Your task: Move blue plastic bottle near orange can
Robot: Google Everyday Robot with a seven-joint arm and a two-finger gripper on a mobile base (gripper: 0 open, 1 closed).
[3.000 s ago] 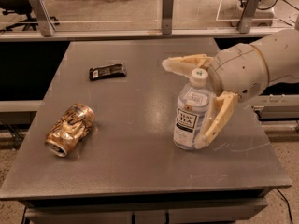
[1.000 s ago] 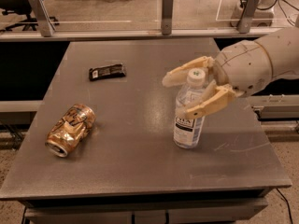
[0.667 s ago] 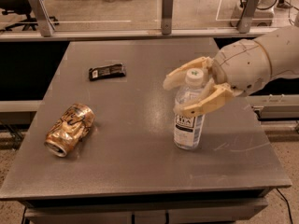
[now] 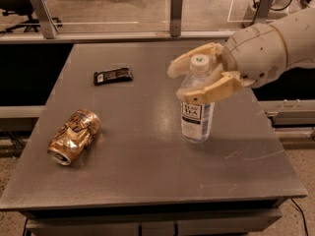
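- The gripper [image 4: 180, 84] sits at the top of the blue plastic bottle [image 4: 197, 119]. Its two fingers are closed on it, one behind the cap and one across the shoulder in front. They are pressing the plastic.
- The bottle is held upright just above the table [image 4: 147, 181], toward 3 o'clock from the table's middle.
- Risk: a hold this high on a tall, narrow bottle gives little control of the base. If the bottle is dragged, the bottom may catch and it may tip.
- Risk: the neck is slim and tapered, so a loose close could let it slip out or twist.
- The orange can [image 4: 74, 135] lies on its side, well apart at about 8 o'clock from the bottle. It is round, so a nudge on arrival could roll it.
- A black wrapper [image 4: 112, 75] lies at 10 o'clock, off the direct line, and nothing stands between bottle and can.
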